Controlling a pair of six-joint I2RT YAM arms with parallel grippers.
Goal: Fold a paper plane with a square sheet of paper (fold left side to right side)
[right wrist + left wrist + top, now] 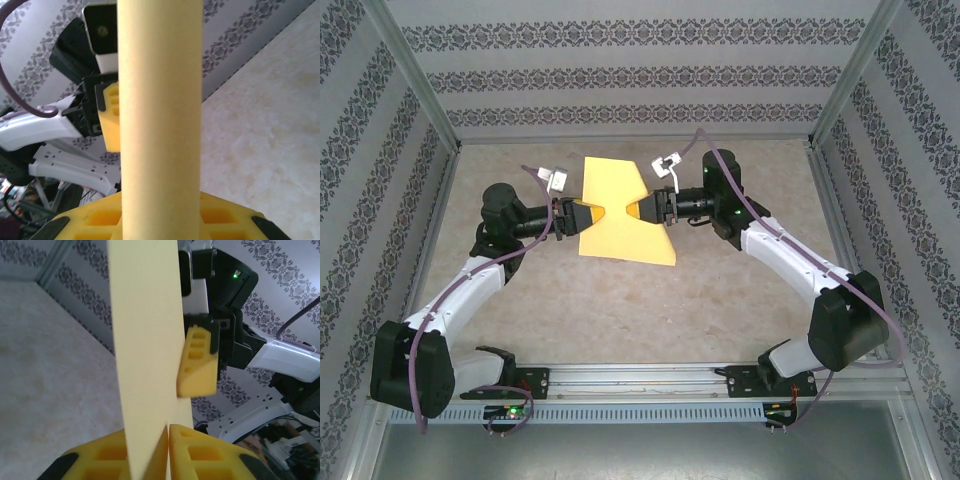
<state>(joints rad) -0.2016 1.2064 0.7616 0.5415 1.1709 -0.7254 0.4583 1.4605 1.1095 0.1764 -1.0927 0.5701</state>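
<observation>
Over the desk [720,300], the paper [620,190] is held up, left fingers [582,215] and right fingers [642,210] each clamped on an opposite edge; thin and floppy, I'd say, best pinched lightly near edges

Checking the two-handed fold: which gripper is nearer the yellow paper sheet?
Neither: both hold it. The left gripper pinches the left edge of the sheet, the right gripper its right edge.

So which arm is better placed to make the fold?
Likely left: the left end effector pinches the square sheet of paper at its left edge; the right end effector anchors the opposite edge.
</observation>
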